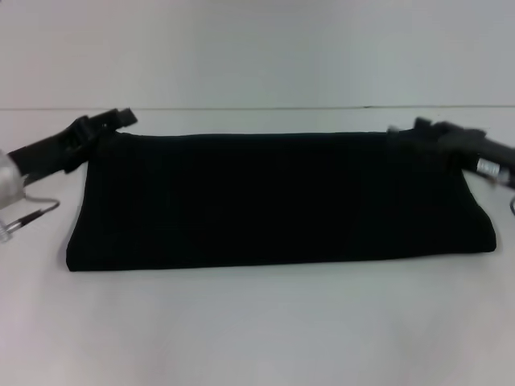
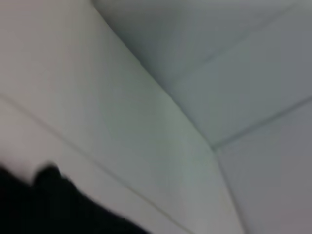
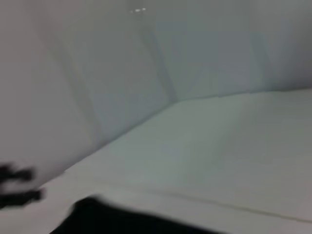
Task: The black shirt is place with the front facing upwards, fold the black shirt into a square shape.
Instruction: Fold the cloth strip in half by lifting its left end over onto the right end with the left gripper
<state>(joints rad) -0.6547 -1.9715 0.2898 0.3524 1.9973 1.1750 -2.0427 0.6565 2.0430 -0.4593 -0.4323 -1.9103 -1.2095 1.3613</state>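
The black shirt [image 1: 273,201] lies on the white table [image 1: 257,330] as a long flat band running left to right; no print or label shows. My left gripper [image 1: 122,118] sits just off the shirt's far left corner, and its two fingers stand apart with nothing between them. My right gripper [image 1: 405,129] is at the shirt's far right corner, well above the cloth. An edge of the black cloth shows in the left wrist view [image 2: 48,204] and in the right wrist view [image 3: 122,219]. The right wrist view also shows the left gripper [image 3: 14,185] far off.
A seam in the table [image 1: 257,108] runs behind the shirt. A thin cable [image 1: 32,213] hangs from the left arm, to the left of the shirt. White table surface stretches in front of the shirt.
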